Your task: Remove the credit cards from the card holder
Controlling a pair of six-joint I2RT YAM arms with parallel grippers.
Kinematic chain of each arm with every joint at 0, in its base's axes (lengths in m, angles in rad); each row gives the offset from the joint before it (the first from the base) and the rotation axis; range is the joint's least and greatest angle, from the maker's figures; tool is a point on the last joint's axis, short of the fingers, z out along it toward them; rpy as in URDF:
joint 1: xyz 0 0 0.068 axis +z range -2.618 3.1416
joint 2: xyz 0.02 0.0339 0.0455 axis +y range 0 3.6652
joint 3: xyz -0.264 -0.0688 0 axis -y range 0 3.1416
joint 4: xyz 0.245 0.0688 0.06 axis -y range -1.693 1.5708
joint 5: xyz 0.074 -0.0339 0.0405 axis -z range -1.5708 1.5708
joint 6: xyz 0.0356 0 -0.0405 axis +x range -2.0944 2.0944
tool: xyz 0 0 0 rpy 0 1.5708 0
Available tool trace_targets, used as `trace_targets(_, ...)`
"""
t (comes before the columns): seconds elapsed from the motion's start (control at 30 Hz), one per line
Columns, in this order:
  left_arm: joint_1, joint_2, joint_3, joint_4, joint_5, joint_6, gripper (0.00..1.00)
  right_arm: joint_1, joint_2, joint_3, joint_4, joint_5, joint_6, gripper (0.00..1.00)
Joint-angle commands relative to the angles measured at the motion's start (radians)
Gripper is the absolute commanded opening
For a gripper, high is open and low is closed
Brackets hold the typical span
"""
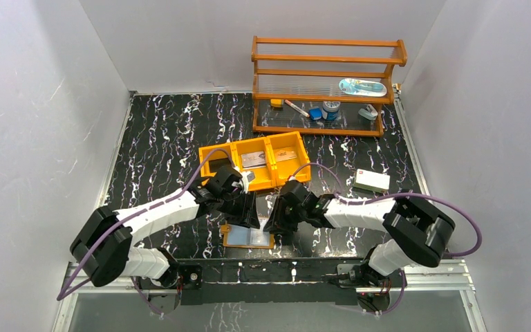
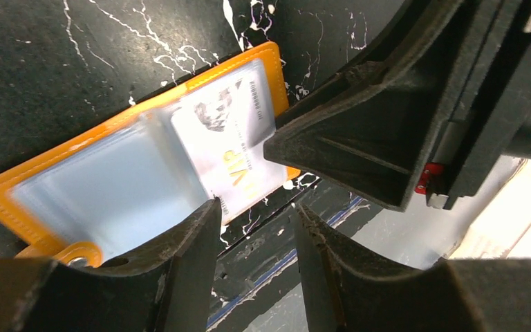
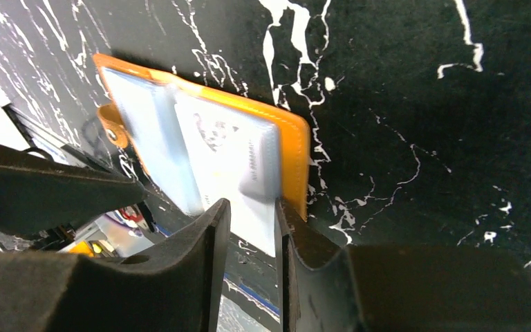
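Note:
The card holder (image 1: 249, 238) lies open and flat near the table's front edge, orange-rimmed (image 2: 14, 192) with pale blue-grey pockets. A whitish credit card (image 2: 231, 138) with gold lettering sticks partly out of one pocket towards the front edge. My left gripper (image 2: 256, 205) hovers over the holder's back side, open, with nothing between its fingers. My right gripper (image 3: 251, 202) is open with a narrow gap, and the card's (image 3: 238, 159) free end shows in that gap beside the holder's orange edge (image 3: 294, 155). From above, the left gripper (image 1: 245, 214) and right gripper (image 1: 274, 223) stand close together over the holder.
An orange three-compartment tray (image 1: 249, 142) sits just behind the grippers with flat cards (image 1: 252, 159) in it. A white box (image 1: 373, 180) lies at the right. A wooden shelf (image 1: 325, 86) with small items stands at the back. The metal front rail is right in front of the holder.

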Motion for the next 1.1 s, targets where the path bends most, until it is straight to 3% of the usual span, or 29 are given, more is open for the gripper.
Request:
trace_targets(0.0, -0.010, 0.024, 0.001, 0.015, 0.050, -0.008, 0.41, 0.004, 0.035, 0.010, 0.010, -0.012, 0.030, 0.34)
trace_targets(0.33, -0.010, 0.035, -0.060, -0.031, -0.118, -0.118, 0.34, 0.004, 0.040, 0.010, -0.047, 0.024, 0.038, 0.30)
trace_targets(0.6, -0.010, 0.103, -0.095, 0.046, -0.057, -0.163, 0.32, 0.004, 0.062, 0.020, -0.031, 0.004, 0.028, 0.29)
trace_targets(1.07, -0.009, 0.092, -0.173, 0.208, 0.004, -0.261, 0.10, 0.004, 0.067, 0.020, -0.001, -0.021, 0.024, 0.29)
